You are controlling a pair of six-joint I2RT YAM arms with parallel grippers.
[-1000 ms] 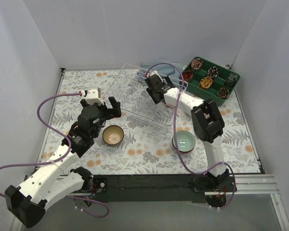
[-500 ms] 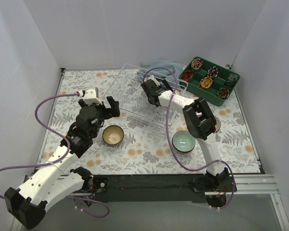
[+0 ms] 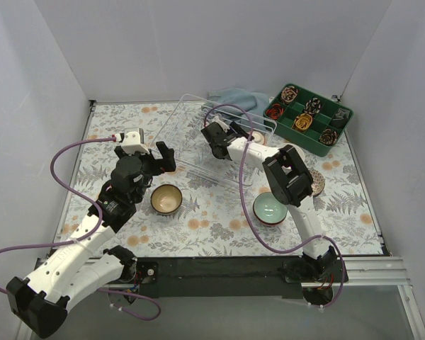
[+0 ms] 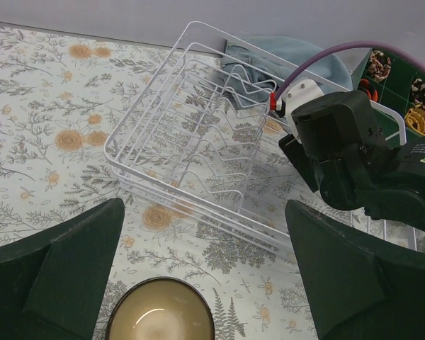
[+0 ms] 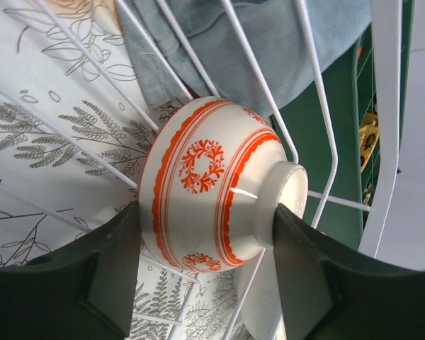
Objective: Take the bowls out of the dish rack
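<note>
Gripping the red-patterned bowl in the dish rack are the right jaws, left jaws released

Plain white walls on 3 sides: top, left & right of frame. Table covered w/ pale floral cloth, grey leaves & orange blooms. Black bar along bottom edge; metal rail bottom right. Light even, shadows soft.

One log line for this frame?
right tool: clamped on red-patterned bowl in dish rack | left tool: open, near brown bowl
</note>
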